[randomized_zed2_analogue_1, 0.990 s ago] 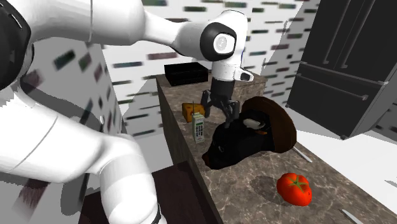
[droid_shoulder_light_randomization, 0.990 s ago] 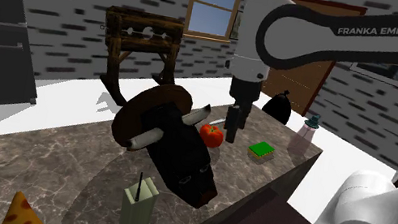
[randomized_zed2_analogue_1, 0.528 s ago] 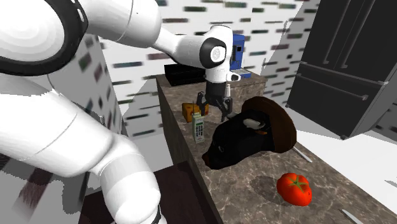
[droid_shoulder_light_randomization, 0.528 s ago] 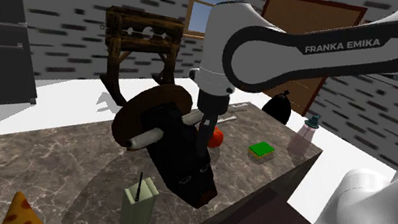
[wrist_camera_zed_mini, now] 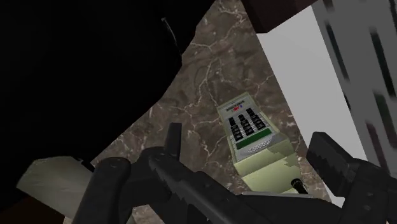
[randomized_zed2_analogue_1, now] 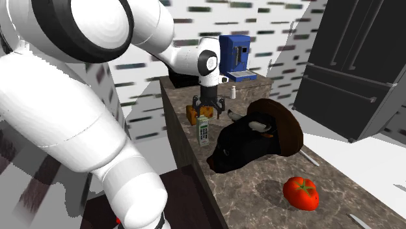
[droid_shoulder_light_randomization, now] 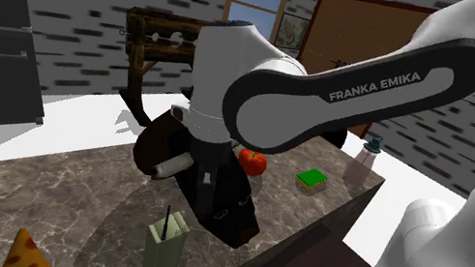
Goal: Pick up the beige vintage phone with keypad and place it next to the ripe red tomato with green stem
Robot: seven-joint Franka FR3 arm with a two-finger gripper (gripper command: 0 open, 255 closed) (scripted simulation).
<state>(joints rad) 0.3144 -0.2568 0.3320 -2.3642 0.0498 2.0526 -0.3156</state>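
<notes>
**At the bench (randomized_zed2_analogue_1: 250,203) edge: hand (randomized_zed2_analogue_1: 209,112) spread above the phone (randomized_zed2_analogue_1: 203,131)**

Near the front edge of the marbled bench the pale beige phone stands upright, its dark keypad and short black antenna showing. In the second exterior view the black hand hangs just over the phone's top with its two fingers apart, clear of it. From the wrist view the phone (wrist_camera_zed_mini: 253,135) lies between the spread fingers (wrist_camera_zed_mini: 172,141), and neither one touches it.

Just beside the phone sits a black bull's head (randomized_zed2_analogue_1: 242,147) on a round brown plaque (randomized_zed2_analogue_1: 286,127). An orange wedge (randomized_zed2_analogue_1: 192,114) lies close behind the phone in the second exterior view, with a blue coffee machine (randomized_zed2_analogue_1: 235,57) farther back.

The red tomato (randomized_zed2_analogue_1: 301,192) with its green stem rests well apart from the phone, on the other side of the bull's head. In the shoulder view the tomato (droid_shoulder_light_randomization: 254,162) sits near a small green block (droid_shoulder_light_randomization: 313,179), while the phone (droid_shoulder_light_randomization: 164,243) stands at the opposite end of the head.
</notes>
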